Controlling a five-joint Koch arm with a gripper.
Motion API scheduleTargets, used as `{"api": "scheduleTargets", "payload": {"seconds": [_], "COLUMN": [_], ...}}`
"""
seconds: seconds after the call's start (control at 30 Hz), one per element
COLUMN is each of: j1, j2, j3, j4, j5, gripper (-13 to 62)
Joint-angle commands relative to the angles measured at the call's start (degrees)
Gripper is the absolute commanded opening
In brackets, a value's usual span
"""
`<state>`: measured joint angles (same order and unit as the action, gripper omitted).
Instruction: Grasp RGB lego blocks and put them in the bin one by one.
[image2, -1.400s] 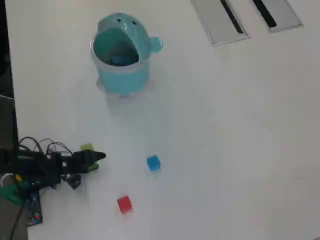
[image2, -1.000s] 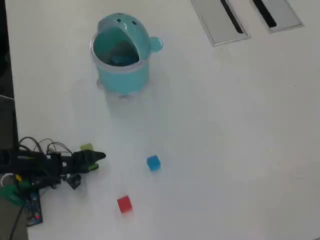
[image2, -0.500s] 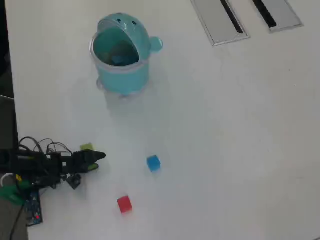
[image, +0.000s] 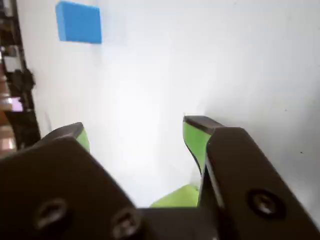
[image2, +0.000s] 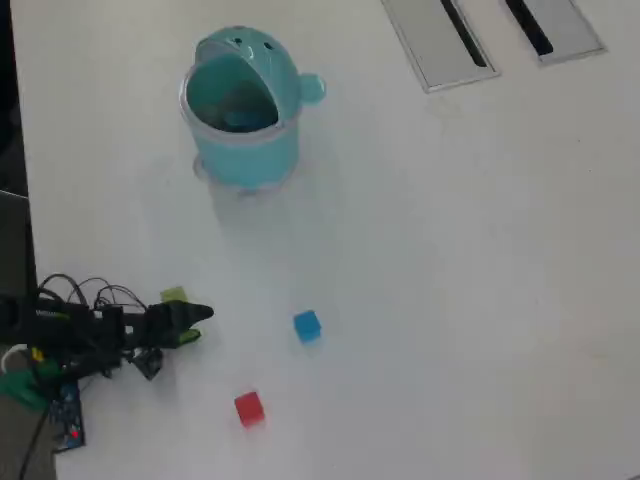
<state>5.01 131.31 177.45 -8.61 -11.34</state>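
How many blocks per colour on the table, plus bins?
Red block: 1
Blue block: 1
Yellow-green block: 1, partly hidden beside the gripper
Bin: 1
Total: 4 things; all 3 blocks lie on the table, outside the bin.

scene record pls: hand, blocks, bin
hand: open, nothing between the fingers, low over the table at the overhead view's left
green block: on the table, right beside the hand
blue block: on the table, apart from the hand
red block: on the table, nearest the bottom edge
bin: upright, mouth open, far from all blocks
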Motion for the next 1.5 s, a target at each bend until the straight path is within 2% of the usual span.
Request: {"api": "scheduleTargets", "payload": {"seconds": [0.0,0.27,0.43,0.73,1.1,1.47], "j1": [0.6,2.5,6.9,13.4,19.3,21.0], "j2": [3.1,3.2,3.2,3.2,3.2,3.2], "j3": [4.2,4.2,4.2,4.2,4.2,4.2], "j4": [-7.3,-16.4,-20.7,-22.7,-31.2,-35.4], "j5": [0.0,-4.0,-23.0,-41.4,-57.7,-66.3], "gripper": [34.2,34.1,34.0,34.3,34.5,34.3]}}
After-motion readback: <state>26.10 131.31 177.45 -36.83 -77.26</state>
